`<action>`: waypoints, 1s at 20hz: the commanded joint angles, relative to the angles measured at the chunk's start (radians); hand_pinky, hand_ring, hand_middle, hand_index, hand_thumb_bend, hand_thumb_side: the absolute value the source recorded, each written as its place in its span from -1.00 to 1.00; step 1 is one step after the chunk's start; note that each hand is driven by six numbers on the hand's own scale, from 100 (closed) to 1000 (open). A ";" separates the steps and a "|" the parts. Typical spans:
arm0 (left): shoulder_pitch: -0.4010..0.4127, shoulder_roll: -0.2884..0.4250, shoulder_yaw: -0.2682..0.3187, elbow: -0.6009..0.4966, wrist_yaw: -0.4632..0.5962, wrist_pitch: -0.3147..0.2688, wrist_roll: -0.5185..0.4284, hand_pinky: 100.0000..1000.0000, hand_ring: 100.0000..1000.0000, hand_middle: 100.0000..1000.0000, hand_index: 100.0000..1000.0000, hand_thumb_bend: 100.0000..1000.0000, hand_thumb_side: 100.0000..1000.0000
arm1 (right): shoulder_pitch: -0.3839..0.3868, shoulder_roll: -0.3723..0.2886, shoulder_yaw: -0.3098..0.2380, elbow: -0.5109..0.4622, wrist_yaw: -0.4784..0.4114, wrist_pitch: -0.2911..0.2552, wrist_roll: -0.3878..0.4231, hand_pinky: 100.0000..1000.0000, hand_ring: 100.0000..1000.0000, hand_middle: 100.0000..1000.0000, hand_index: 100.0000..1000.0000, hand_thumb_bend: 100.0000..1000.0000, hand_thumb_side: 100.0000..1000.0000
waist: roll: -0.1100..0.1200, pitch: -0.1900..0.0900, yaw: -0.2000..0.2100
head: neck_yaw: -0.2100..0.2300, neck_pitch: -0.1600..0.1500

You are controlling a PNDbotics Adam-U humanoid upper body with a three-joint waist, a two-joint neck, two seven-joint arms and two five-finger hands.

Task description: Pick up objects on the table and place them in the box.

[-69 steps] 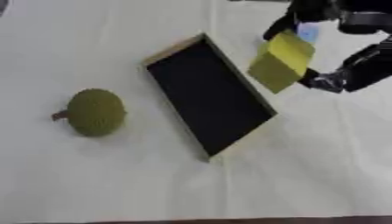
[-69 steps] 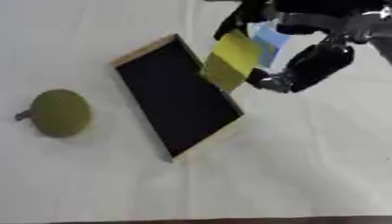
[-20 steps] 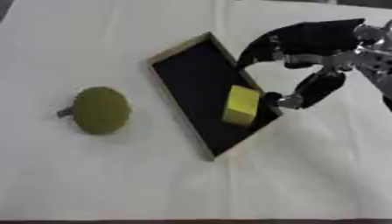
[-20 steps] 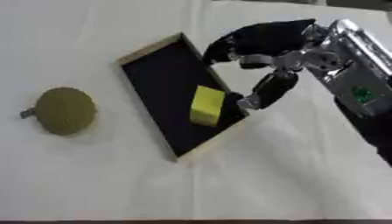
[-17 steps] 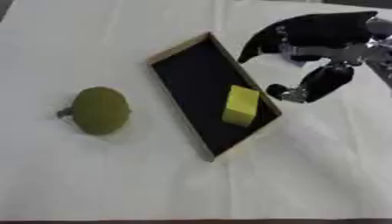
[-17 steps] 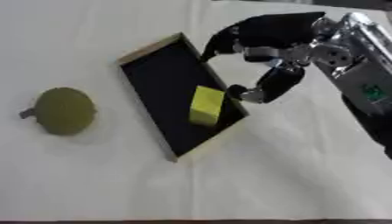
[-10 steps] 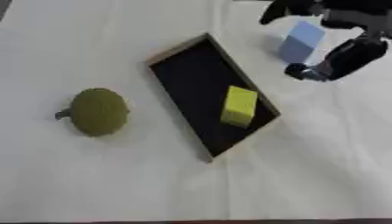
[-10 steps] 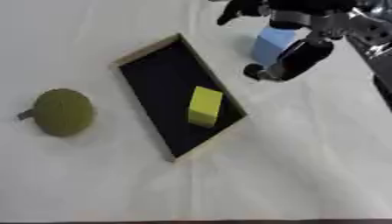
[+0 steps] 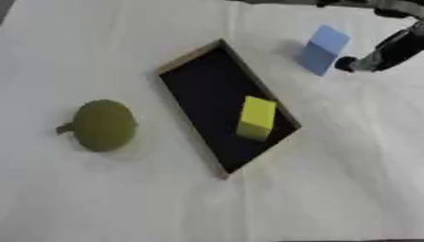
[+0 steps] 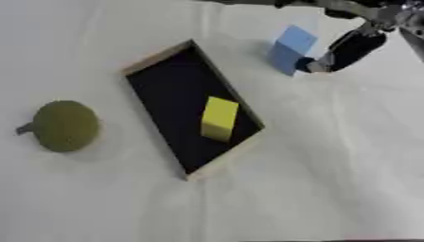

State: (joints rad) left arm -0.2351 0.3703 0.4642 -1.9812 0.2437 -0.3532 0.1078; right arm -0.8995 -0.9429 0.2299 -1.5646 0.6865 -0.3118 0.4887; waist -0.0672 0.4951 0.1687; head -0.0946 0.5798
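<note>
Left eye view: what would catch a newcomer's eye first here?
The black box lying askew at the centre of the white table, with a yellow block inside it toward its near right end. Next, the round olive-green object on the cloth to the box's left, and the blue block at upper right, with the right hand just beside it.

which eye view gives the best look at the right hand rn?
Right eye view: the right hand sits further inside the picture there, with a dark finger reaching down beside the blue block. The left eye view crops it at the right edge, showing only that finger and a bit of the hand.
</note>
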 commanded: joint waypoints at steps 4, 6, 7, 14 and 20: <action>0.005 0.037 0.003 -0.019 -0.008 -0.006 -0.003 0.70 0.40 0.16 0.62 -1.00 0.10 | 0.000 -0.065 -0.002 0.031 0.035 -0.052 -0.037 0.89 0.93 0.80 0.87 -0.23 -0.40 | 0.009 -0.010 -0.003 | 0.005 -0.005; 0.006 0.037 0.003 -0.019 -0.007 -0.006 -0.004 0.70 0.40 0.16 0.62 -1.00 0.10 | -0.002 -0.065 0.000 0.047 0.037 -0.069 -0.050 0.89 0.93 0.80 0.87 -0.23 -0.40 | 0.010 -0.006 -0.001 | 0.007 -0.005; 0.007 0.037 0.003 -0.019 -0.007 -0.006 -0.005 0.70 0.40 0.16 0.62 -1.00 0.10 | -0.004 -0.064 0.002 0.055 0.037 -0.077 -0.054 0.89 0.93 0.80 0.87 -0.23 -0.39 | 0.010 -0.005 0.000 | 0.007 -0.005; 0.007 0.032 0.001 -0.019 -0.003 -0.004 -0.010 0.70 0.41 0.16 0.62 -1.00 0.10 | -0.038 -0.040 0.013 0.117 0.049 -0.092 -0.053 0.88 0.92 0.80 0.88 -0.22 -0.46 | 0.010 -0.002 0.014 | 0.007 -0.012; 0.007 0.030 -0.001 -0.019 -0.001 -0.004 -0.012 0.70 0.41 0.16 0.62 -1.00 0.10 | -0.075 -0.009 0.015 0.165 0.081 -0.075 -0.039 0.88 0.92 0.80 0.88 -0.23 -0.51 | 0.014 -0.001 0.021 | 0.002 -0.018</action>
State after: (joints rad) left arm -0.2286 0.3708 0.4636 -1.9812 0.2419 -0.3556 0.0994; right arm -0.9557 -0.9333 0.2537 -1.4053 0.7547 -0.3920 0.4487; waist -0.0591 0.5156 0.1876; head -0.0900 0.5758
